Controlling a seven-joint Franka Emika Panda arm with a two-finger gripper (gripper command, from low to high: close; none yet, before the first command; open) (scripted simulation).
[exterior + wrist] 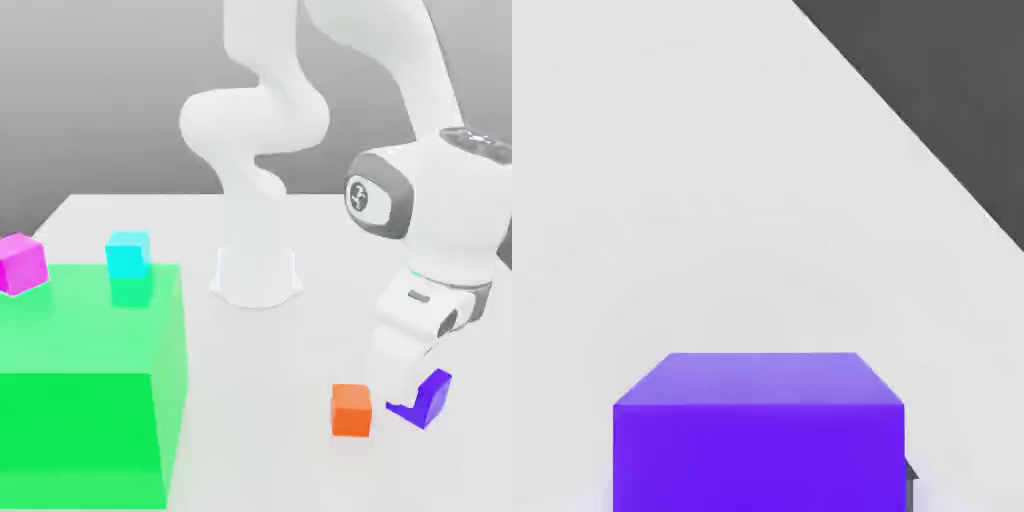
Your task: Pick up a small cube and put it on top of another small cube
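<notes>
The small violet-purple cube point(434, 396) rests on the white table at the exterior view's lower right, turned at an angle. My gripper point(411, 388) reaches down from the white hand and is shut on this cube, its fingers on opposite sides. In the hand view the purple cube point(757, 432) sits close up against the hand, with a dark fingertip point(910, 474) at one side. An orange cube point(351, 410) stands just beside it on the exterior view's left, apart from the held cube.
A large translucent green block point(85, 385) takes up the exterior view's lower left. A cyan cube point(128, 254) and a magenta cube point(22, 262) stand at its far edge. The arm's white base point(256, 276) stands mid-table. The table edge point(912, 125) meets dark floor.
</notes>
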